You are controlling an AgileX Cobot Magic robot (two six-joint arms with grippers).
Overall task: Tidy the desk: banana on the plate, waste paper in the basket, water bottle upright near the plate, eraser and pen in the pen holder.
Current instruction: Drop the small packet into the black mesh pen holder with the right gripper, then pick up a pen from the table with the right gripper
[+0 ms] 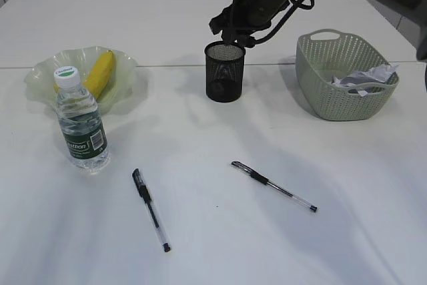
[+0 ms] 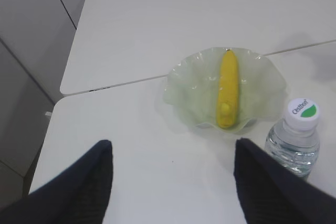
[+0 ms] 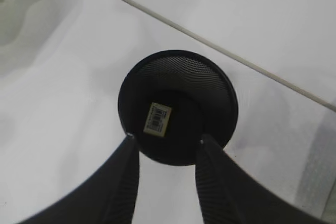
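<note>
A yellow banana [image 1: 100,73] [image 2: 228,90] lies on the pale green plate [image 1: 40,75] [image 2: 184,93]. The water bottle [image 1: 81,121] [image 2: 296,140] stands upright just in front of the plate. Crumpled waste paper [image 1: 367,77] sits in the green basket [image 1: 327,98]. Two pens [image 1: 151,209] [image 1: 273,186] lie on the table. My right gripper [image 1: 230,35] [image 3: 167,138] hovers open over the black mesh pen holder [image 1: 224,81] [image 3: 173,66]. Inside the holder lies the eraser [image 3: 158,118] with its barcode label up. My left gripper [image 2: 171,142] is open and empty above the table beside the plate.
A seam between two white tabletops [image 1: 167,66] runs behind the plate and holder. The left table edge [image 2: 50,124] lies close to my left gripper. The right arm's cables hang above the holder.
</note>
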